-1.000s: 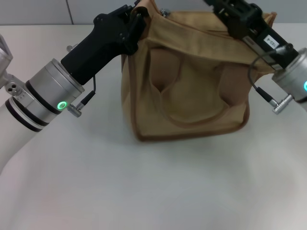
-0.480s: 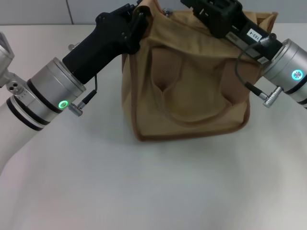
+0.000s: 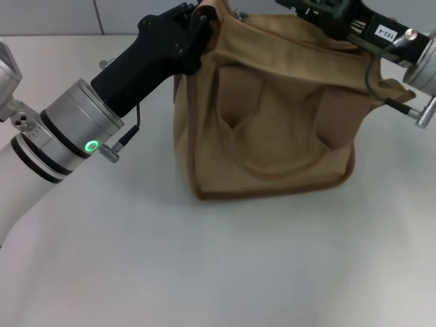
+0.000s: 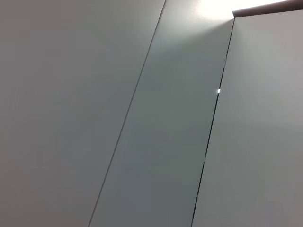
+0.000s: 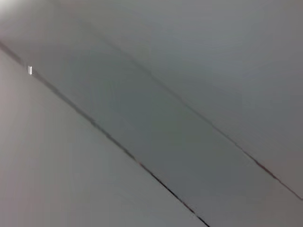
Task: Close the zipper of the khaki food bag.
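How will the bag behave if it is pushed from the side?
The bag is probably soft: its cloth front creases and sags. It likely slides or buckles rather than tips, since its base sits flat on the table. The left tool at its corner may steady it.

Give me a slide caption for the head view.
Both end effectors, left and right, meet the top edge of the upright khaki food bag on a white table.

The khaki food bag (image 3: 266, 116)'s top, with both hands' fingertips, is cut off by the frame edge.
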### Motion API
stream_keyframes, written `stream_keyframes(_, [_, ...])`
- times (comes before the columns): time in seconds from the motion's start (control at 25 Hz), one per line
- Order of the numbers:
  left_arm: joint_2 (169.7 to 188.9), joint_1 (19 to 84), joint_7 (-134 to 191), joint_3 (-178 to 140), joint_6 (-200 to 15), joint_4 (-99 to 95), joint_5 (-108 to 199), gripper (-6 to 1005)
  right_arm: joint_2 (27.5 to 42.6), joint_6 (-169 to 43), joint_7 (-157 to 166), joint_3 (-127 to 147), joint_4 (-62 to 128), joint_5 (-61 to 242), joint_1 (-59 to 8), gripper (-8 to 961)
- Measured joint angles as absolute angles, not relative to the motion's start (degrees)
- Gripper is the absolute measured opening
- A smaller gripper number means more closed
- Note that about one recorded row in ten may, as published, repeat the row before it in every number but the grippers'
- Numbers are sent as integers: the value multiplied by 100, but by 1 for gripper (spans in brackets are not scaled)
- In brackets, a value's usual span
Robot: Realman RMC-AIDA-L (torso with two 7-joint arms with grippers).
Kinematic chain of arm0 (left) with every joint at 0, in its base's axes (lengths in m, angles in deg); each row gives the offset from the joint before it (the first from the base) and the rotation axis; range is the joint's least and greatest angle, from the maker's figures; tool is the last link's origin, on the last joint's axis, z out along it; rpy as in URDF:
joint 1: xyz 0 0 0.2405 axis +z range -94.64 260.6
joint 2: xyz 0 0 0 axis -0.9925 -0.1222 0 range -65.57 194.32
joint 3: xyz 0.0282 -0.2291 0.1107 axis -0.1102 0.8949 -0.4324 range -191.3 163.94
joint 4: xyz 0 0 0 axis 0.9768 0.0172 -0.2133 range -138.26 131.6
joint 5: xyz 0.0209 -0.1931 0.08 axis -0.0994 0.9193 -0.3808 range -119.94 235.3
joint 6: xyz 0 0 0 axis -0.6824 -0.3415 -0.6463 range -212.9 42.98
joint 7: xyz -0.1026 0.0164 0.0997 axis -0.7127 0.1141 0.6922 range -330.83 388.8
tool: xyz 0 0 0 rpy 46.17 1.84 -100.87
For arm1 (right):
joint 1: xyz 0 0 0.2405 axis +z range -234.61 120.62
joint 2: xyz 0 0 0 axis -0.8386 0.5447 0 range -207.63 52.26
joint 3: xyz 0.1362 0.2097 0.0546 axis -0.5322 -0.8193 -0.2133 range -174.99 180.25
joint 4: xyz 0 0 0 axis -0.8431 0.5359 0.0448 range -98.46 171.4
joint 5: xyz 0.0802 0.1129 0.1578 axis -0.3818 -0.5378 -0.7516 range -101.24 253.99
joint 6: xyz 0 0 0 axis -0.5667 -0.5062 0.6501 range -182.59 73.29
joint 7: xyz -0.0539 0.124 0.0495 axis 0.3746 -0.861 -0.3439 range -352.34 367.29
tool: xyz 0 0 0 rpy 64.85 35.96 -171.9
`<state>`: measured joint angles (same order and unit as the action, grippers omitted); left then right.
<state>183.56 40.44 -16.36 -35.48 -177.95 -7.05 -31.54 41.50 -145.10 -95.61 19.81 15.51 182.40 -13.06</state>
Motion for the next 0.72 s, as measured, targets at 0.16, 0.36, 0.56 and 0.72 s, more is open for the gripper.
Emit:
stream_keyframes(0.16, [18356,4038,-1630,-3548,-17794,-702,-3154,31,4165,-14487,-8769,2260,1262,18208,-1275,376])
stream_keyframes(0.36, [18356,4039,-1628,-3552,-17795,-702,-3153,31,4185,-14513,-7338,2282,1291,17819,-1305,372])
stream_keyframes(0.56, [18356,4015,-1628,-3556,-17796,-710,-3156,31,4192,-14294,-6136,2382,1391,17705,-1246,367])
stream_keyframes(0.72, [18356,4001,-1628,-3557,-17802,-713,-3159,32,4194,-14014,-5665,2662,1391,17696,-1238,367])
